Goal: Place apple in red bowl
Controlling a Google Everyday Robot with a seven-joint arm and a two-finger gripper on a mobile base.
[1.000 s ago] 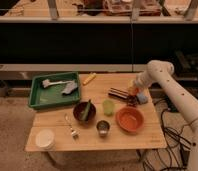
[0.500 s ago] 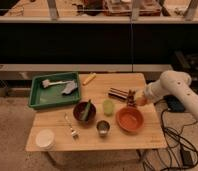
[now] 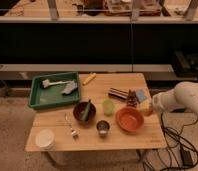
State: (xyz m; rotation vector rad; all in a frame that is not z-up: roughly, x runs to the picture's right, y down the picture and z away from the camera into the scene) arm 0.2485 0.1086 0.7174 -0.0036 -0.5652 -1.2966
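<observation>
Reaching in from the 3 o'clock side of the wooden table (image 3: 124,137), the white arm's gripper (image 3: 145,107) is hovering over the table's right edge; whether it is gripping anything I cannot tell. At its tip a small orange-yellow blob is showing, probably the small round orange-yellow apple (image 3: 143,106), though it is blending with the arm's end. This spot is sitting just beside the rim of the wide, shallow orange-red bowl (image 3: 129,119), at about 2 o'clock from it.

At 9 o'clock from the red bowl, a small metal cup (image 3: 102,127) is standing, and a light green cup (image 3: 108,106) is resting at about 10 o'clock from the bowl. A dark brown bowl (image 3: 85,111) with a green utensil inside is lying to the left of both cups. A green plastic tray (image 3: 38,96) is occupying the table's 10 o'clock corner, and a white round container (image 3: 45,138) is sitting at the 7 o'clock corner. A dark striped packet (image 3: 118,93) and a small blue block (image 3: 140,94) are lying at 12 o'clock from the red bowl.
</observation>
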